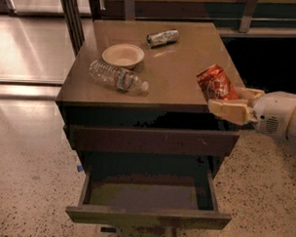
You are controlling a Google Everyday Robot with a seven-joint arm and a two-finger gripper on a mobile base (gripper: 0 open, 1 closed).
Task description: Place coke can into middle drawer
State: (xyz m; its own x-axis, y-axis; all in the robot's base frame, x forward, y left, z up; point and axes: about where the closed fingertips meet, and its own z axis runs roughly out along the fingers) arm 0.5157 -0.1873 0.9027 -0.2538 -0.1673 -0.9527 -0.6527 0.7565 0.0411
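The coke can (215,83), red-orange with white markings, is held tilted in my gripper (235,101) at the right front corner of the cabinet top. The pale fingers (231,112) are shut on the can's lower part, and the white arm comes in from the right edge. The middle drawer (148,194) is pulled open below, with a greyish floor, low side walls and a plain front. It lies down and to the left of the can.
On the cabinet top (179,68) stand a pale bowl (123,55), a clear plastic bottle (117,78) lying on its side, and a silver-and-dark can (162,37) lying at the back. A shut drawer front (152,140) sits above the open drawer. Speckled floor surrounds the cabinet.
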